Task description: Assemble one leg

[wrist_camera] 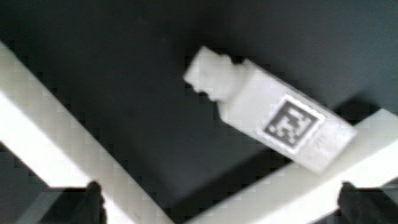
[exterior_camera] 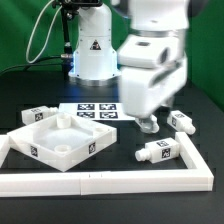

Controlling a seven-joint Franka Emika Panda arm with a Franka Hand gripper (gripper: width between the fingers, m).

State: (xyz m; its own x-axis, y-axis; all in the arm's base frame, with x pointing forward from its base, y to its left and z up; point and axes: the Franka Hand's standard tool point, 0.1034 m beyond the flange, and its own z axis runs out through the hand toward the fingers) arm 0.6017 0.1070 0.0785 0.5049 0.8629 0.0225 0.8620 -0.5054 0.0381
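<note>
A leg (exterior_camera: 160, 152), a stubby white peg with a square tag, lies on the black table just inside the L-shaped border bar (exterior_camera: 110, 181). My gripper (exterior_camera: 148, 123) hangs above and slightly behind it, open and empty. In the wrist view the same leg (wrist_camera: 276, 110) lies diagonally, apart from my gripper (wrist_camera: 222, 205). My dark fingertips (wrist_camera: 84, 200) stand wide apart, with the border bar (wrist_camera: 71, 135) and bare table showing between them. Two more legs lie at the exterior view's right (exterior_camera: 182, 121) and back left (exterior_camera: 40, 114).
The big white square panel (exterior_camera: 33, 140) with a raised rim lies at the exterior view's left. The marker board (exterior_camera: 95, 112) lies behind it by the robot base (exterior_camera: 92, 55). The border bar runs along the front and up the right side.
</note>
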